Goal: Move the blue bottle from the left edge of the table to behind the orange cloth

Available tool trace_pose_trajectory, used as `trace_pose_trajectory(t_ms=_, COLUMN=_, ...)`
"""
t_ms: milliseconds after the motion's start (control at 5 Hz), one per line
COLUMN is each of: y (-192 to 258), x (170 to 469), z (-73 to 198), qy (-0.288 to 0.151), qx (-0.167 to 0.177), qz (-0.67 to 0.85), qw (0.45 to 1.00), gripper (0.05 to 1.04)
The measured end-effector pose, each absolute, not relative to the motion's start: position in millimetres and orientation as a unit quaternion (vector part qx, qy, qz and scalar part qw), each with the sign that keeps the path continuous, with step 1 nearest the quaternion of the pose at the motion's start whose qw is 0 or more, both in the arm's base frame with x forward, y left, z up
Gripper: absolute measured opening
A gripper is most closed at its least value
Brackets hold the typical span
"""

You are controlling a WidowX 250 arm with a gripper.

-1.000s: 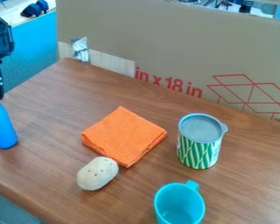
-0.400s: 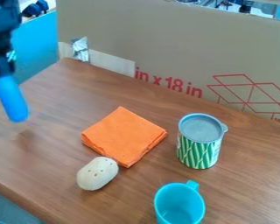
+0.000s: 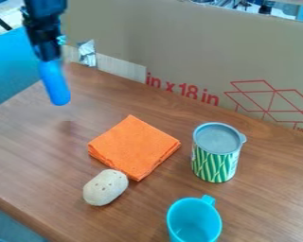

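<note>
Grasping blue thing [image 3: 55, 84] near its upper end, judging by how it hangs from black gripper [image 3: 49, 53]; exact grip hard to make out. Located at upper left of view, over far left part of table [image 3: 27, 151], apparently off the surface, judging by dark smudge [image 3: 66, 126] below, maybe a shadow. Hanging lower end down, slightly tilted, well apart from everything else. Step in hand: probably mid-carry, past pick-up, not yet released. Next move calls for keeping grip firm, holding enough height to clear orange cloth [image 3: 134, 147], then lowering slowly and upright-ish before letting go; could tip or roll if set down on rounded end. Also around: beige lump [image 3: 105, 187] at near-left side of cloth, touching or just beside, cannot tell which; green-striped can [image 3: 215, 158], upright and lidded, right of cloth; teal mug [image 3: 194, 221], upright, nearer the camera, handle toward can. Compared with earlier frames: shifted from left edge of view, rightward and up toward the back of table, along with gripper. Seen lower at far left in first frame, then partway across in second. No visible shift in cloth, lump, can or mug.
</note>
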State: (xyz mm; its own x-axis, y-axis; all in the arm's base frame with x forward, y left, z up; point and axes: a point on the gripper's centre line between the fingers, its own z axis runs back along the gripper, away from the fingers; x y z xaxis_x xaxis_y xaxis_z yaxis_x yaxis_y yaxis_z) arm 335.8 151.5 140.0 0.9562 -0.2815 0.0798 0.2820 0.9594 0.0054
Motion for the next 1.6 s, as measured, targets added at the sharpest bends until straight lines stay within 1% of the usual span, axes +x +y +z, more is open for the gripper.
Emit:
trace_pose_trajectory(t_ms=200, y=147, x=364, z=123, qy=-0.034, qx=-0.013, qz=-0.131, qw=0.991, gripper=0.34)
trace_pose_trajectory(t_ms=400, y=142, x=385, z=119, qy=-0.026, qx=-0.011, qz=-0.13, qw=0.991, gripper=0.34)
trace_pose_trajectory(t_ms=600, y=138, x=391, z=119, qy=-0.023, qx=0.006, qz=-0.131, qw=0.991, gripper=0.34)
trace_pose_trajectory(t_ms=800, y=139, x=391, z=119, qy=-0.018, qx=0.014, qz=-0.132, qw=0.991, gripper=0.382)
trace_pose_trajectory(t_ms=1000, y=140, x=389, z=110, qy=-0.003, qx=0.007, qz=-0.12, qw=0.993, gripper=0.692)
trace_pose_trajectory(t_ms=1200, y=140, x=386, z=106, qy=-0.003, qx=-0.005, qz=-0.108, qw=0.994, gripper=0.975)
trace_pose_trajectory(t_ms=1400, y=142, x=386, z=106, qy=-0.012, qx=-0.019, qz=-0.108, qw=0.994, gripper=1.011)
trace_pose_trajectory(t_ms=1600, y=146, x=384, z=104, qy=-0.021, qx=-0.019, qz=-0.104, qw=0.994, gripper=1.007)
